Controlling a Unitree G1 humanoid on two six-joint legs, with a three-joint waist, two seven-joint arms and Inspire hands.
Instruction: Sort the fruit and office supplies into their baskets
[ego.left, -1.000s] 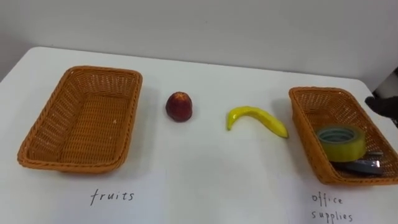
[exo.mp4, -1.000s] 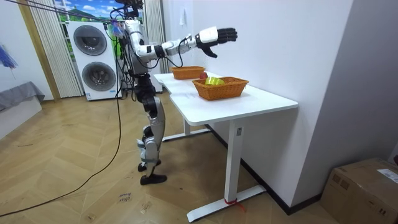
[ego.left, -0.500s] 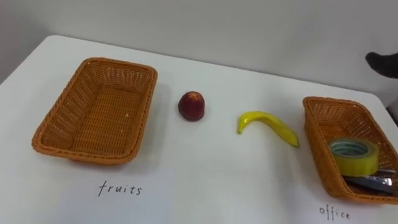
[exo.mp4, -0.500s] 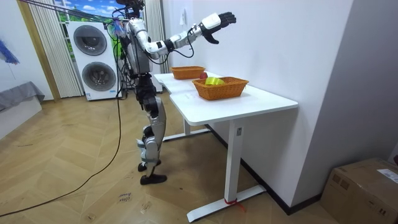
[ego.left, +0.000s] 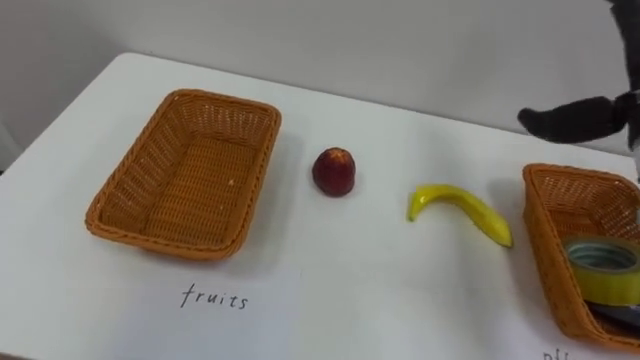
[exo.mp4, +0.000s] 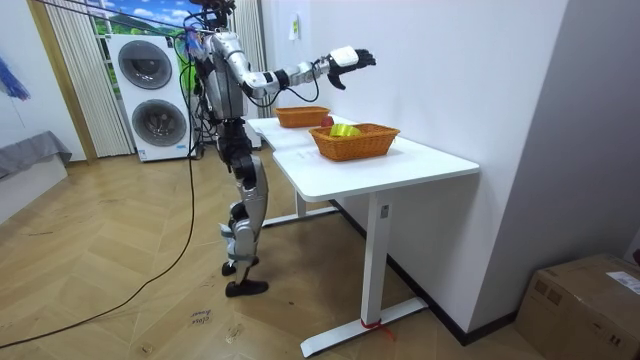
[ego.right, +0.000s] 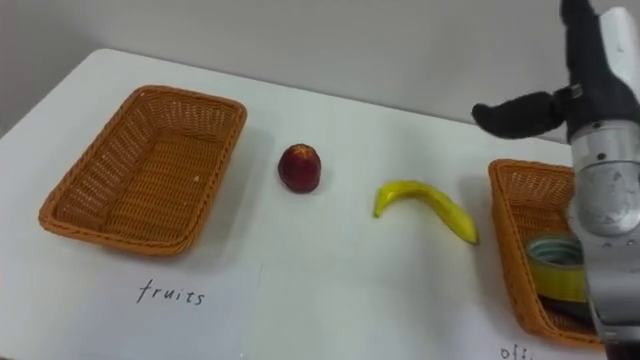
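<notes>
The banana (ego.left: 460, 205) lies on the white surface (ego.left: 330, 270) just left of the right-hand basket (ego.left: 538, 235), which already holds a roll of yellow tape (ego.left: 605, 268). The red fruit (ego.left: 334, 171) sits further left, nearer the empty left-hand basket (ego.left: 165, 238), which has a handwritten paper label (ego.left: 214, 297) in front of it. Both fruits remain outside any basket. The right hand (ego.right: 525, 112) hangs in the air over the far right of the surface, above the tape basket, with its dark fingers stretched out and nothing in them. The likely trouble is the descent. Coming down beside that basket, the hand could clip its rim and shove it. Fingers brushing the curved banana may spin it away, and the rounded red fruit would probably roll if nudged.
</notes>
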